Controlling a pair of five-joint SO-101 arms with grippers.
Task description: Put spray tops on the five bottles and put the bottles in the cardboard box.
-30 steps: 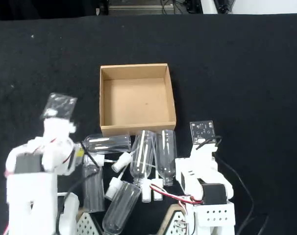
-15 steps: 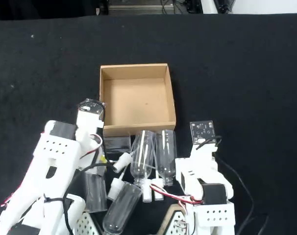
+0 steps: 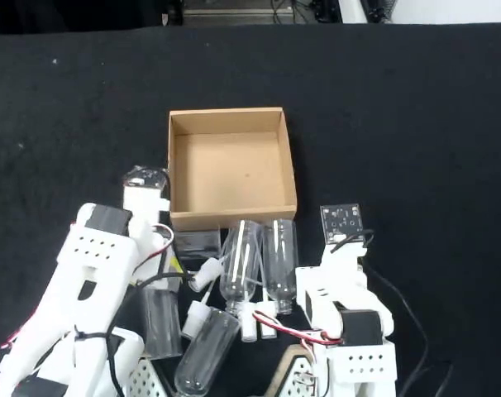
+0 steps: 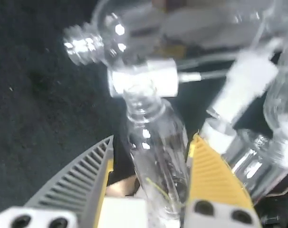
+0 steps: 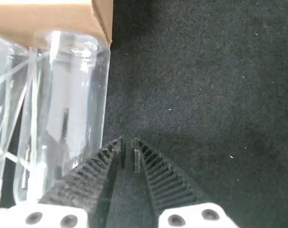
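The cardboard box (image 3: 232, 165) lies open in the middle of the table. In front of it lie several clear bottles without tops, among them two side by side (image 3: 240, 260) (image 3: 279, 260) and one lower down (image 3: 205, 351). Loose white spray tops (image 3: 205, 273) (image 3: 257, 322) lie between them. My left arm (image 3: 102, 273) hangs over the left bottles. My left gripper (image 4: 152, 138) stands open astride a clear bottle (image 4: 156, 142), and a white spray top (image 4: 143, 81) lies across that bottle's neck. My right gripper (image 5: 129, 142) is shut on nothing, beside a bottle (image 5: 63, 104).
Another bottle's threaded neck (image 4: 82, 45) lies just beyond the spray top. The box corner (image 5: 53, 19) sits past the bottle near my right gripper. Black cloth (image 3: 399, 124) covers the table, with free room right of the box and behind it.
My left arm has swung from the far left towards the box and now covers part of the bottle lying crosswise. The lowest bottle shifted slightly. The right arm has not moved.
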